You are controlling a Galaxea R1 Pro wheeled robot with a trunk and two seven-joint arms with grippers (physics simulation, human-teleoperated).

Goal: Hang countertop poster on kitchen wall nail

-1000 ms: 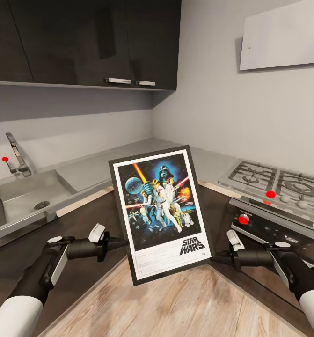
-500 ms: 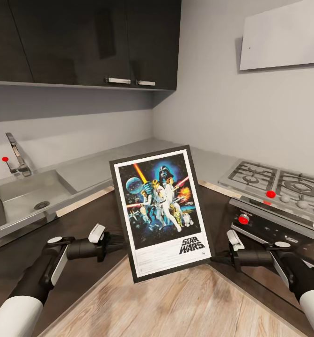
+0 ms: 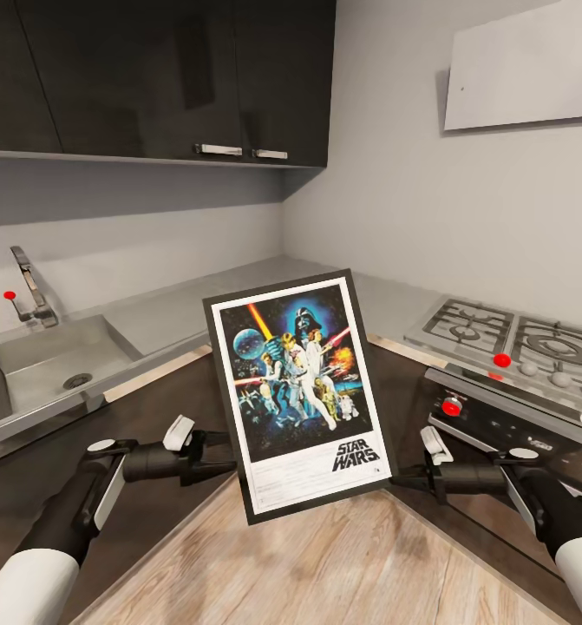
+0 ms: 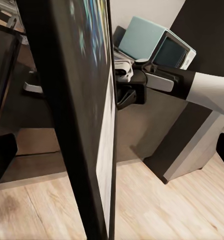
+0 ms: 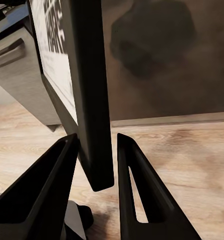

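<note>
The Star Wars poster (image 3: 299, 391) hangs upright and slightly tilted in the air, in front of the corner of the light grey kitchen countertop (image 3: 178, 308). My right gripper (image 3: 401, 476) is shut on its lower right frame edge. In the right wrist view both fingers (image 5: 51, 180) hug the black frame (image 5: 89, 90). My left gripper (image 3: 224, 455) stands open at the poster's left edge. In the left wrist view that edge (image 4: 76, 125) runs between its spread fingers (image 4: 1, 155).
A steel sink (image 3: 48, 365) with a faucet (image 3: 30, 286) lies at the left. A gas stove (image 3: 516, 343) with red knobs sits at the right. Dark upper cabinets (image 3: 152, 78) and a pale hood (image 3: 525, 65) hang above. The wood floor (image 3: 325, 564) lies below.
My left gripper, a shut point beside the poster's left edge one second ago, has spread its fingers open around that edge. The poster and right arm have stayed put.
</note>
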